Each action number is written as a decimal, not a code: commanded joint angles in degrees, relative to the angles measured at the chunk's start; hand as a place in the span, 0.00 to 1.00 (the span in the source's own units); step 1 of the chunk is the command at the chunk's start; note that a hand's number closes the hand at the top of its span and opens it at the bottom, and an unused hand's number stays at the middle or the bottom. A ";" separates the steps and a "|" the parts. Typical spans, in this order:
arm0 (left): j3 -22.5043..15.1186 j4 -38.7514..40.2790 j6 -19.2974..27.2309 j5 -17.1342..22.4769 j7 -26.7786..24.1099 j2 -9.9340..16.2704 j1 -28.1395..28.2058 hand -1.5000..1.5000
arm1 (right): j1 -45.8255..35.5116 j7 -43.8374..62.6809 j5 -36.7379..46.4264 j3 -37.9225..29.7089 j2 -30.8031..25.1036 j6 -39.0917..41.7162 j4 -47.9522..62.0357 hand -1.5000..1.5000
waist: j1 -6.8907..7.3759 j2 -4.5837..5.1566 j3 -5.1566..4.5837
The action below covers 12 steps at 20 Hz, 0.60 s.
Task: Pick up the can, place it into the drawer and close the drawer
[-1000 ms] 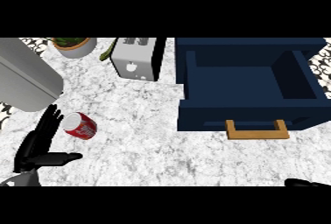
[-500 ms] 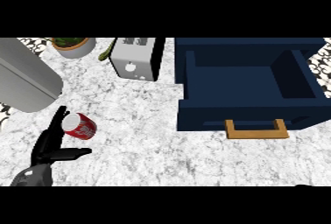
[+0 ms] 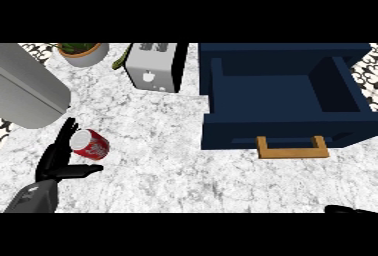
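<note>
Before us, white marble counter (image 3: pixel 170 165) bearing red can (image 3: pixel 90 144), toaster (image 3: pixel 155 67), potted plant (image 3: pixel 81 51), open navy drawer (image 3: pixel 284 100).

The left hand (image 3: pixel 57 159) has closed in beside the can (image 3: pixel 89 144).

Just right of the matt black left hand (image 3: pixel 57 159), the red can (image 3: pixel 90 144) has a glossy printed wall and a pale, smooth lid. Both rest on a polished white-grey marble counter (image 3: pixel 170 165). Far to the hand's right, the matt navy drawer (image 3: pixel 284 107) carries a wood-toned handle (image 3: pixel 292 148); ahead stands a brushed-metal toaster (image 3: pixel 153 67).
</note>
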 commanded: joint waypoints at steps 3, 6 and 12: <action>-0.78 5.28 0.72 -1.23 -3.88 -1.56 -3.98 0.00 | -3.80 6.72 -4.87 -4.50 -4.22 0.40 -2.10 0.00 | -0.29 0.07 -0.04; -1.47 7.04 -5.08 -1.87 -1.97 1.04 -6.70 0.00 | -0.16 2.24 -3.15 -3.42 -2.24 1.35 -2.15 0.00 | -0.76 0.18 -0.07; -2.88 8.93 -7.88 -3.08 -4.92 -1.18 -6.57 1.00 | -2.26 1.70 -1.67 -2.34 -0.94 0.11 0.31 0.00 | -0.62 0.29 -0.08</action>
